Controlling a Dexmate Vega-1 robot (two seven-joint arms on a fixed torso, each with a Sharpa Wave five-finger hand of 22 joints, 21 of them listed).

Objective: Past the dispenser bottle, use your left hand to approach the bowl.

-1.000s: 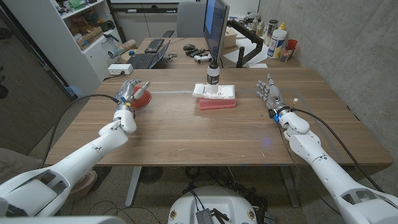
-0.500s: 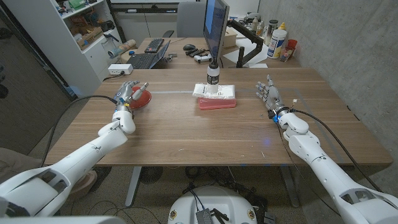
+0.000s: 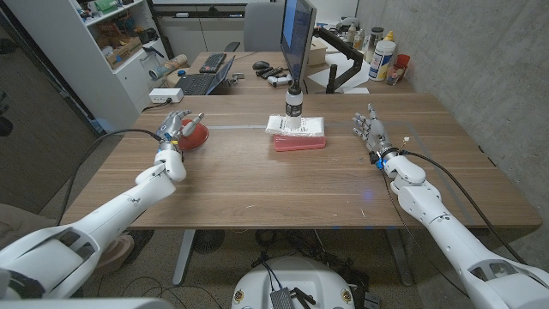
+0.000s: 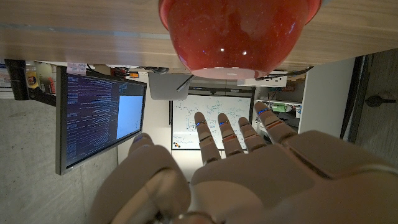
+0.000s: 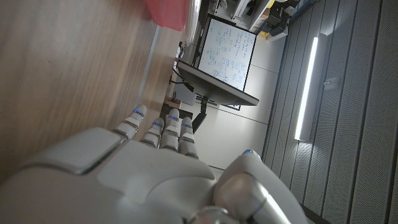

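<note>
A red bowl (image 3: 194,135) sits on the wooden table (image 3: 274,180) at its left side, and it looms large and close as the bowl (image 4: 239,34) in the left wrist view. My left hand (image 3: 176,129) is right at the bowl's near-left side, fingers spread and holding nothing; whether it touches the bowl I cannot tell. Its fingers (image 4: 230,134) point toward the bowl. The white dispenser bottle (image 3: 294,100) with a dark label stands at the table's middle back on a red and white pack (image 3: 298,133). My right hand (image 3: 369,129) stands open, fingers up, at the right.
A monitor (image 3: 296,34) rises behind the bottle. Further back stands a second desk with a keyboard (image 3: 198,83), bottles (image 3: 385,57) and clutter. A shelf unit (image 3: 103,43) stands at the back left. A black cable (image 3: 103,150) trails off the table's left edge.
My left hand has crept slightly to the left over the table. The right hand, the bottle and the bowl have stayed put.
</note>
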